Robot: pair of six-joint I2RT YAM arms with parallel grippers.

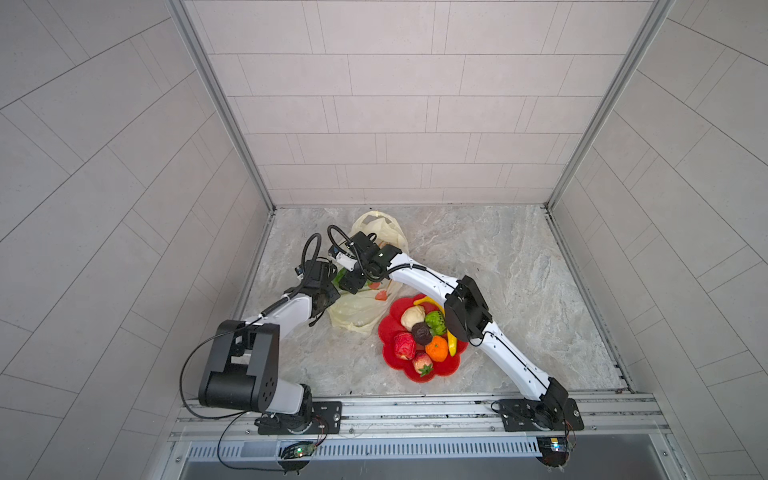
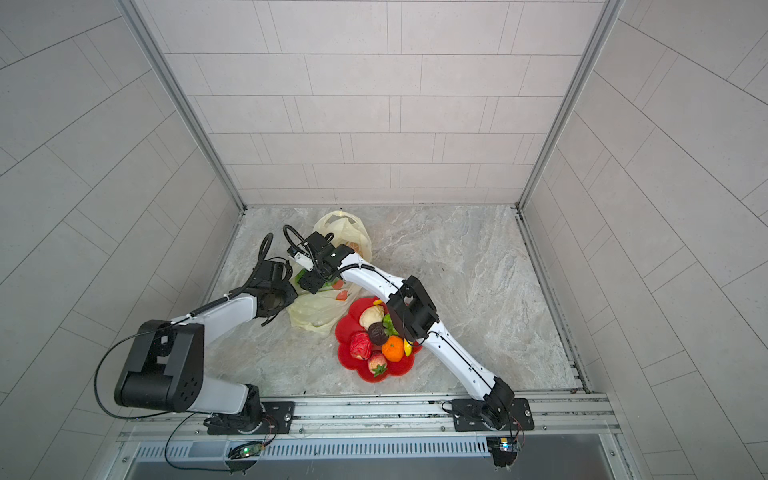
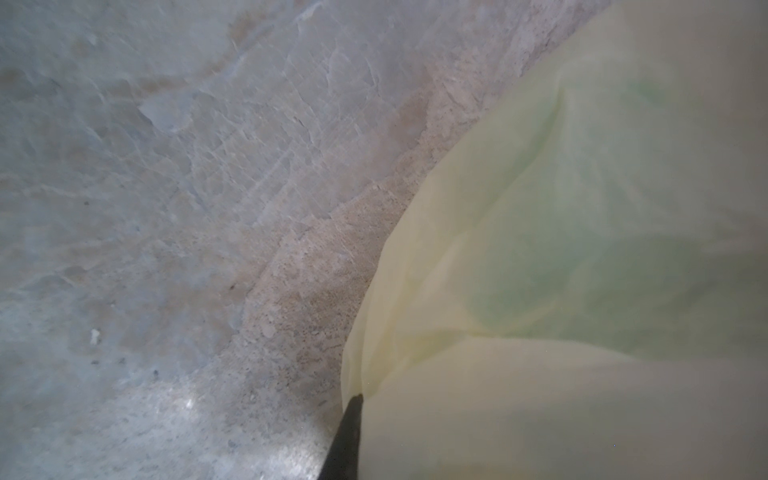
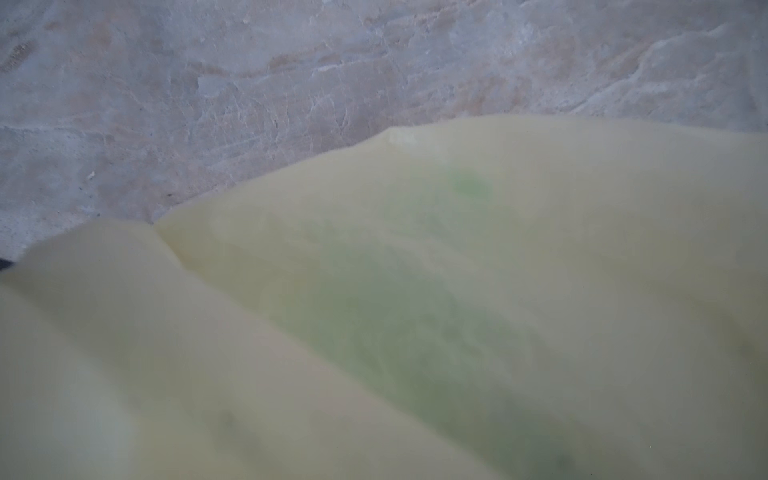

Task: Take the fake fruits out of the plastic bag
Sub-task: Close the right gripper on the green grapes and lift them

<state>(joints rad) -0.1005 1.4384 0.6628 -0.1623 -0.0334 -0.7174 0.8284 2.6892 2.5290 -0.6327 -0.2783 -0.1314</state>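
Bag (image 3: 540, 249) against my lenses; left pincer (image 3: 353, 401) pinches it, right pincer (image 1: 351, 286) I cannot tell; seven fruits (image 1: 437, 348) on plate (image 1: 446, 365); green one (image 4: 415, 332) inside.

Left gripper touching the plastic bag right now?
Touching. The left wrist view shows folds of the plastic bag converging on the left gripper, right against its dark fingertip, with no gap.
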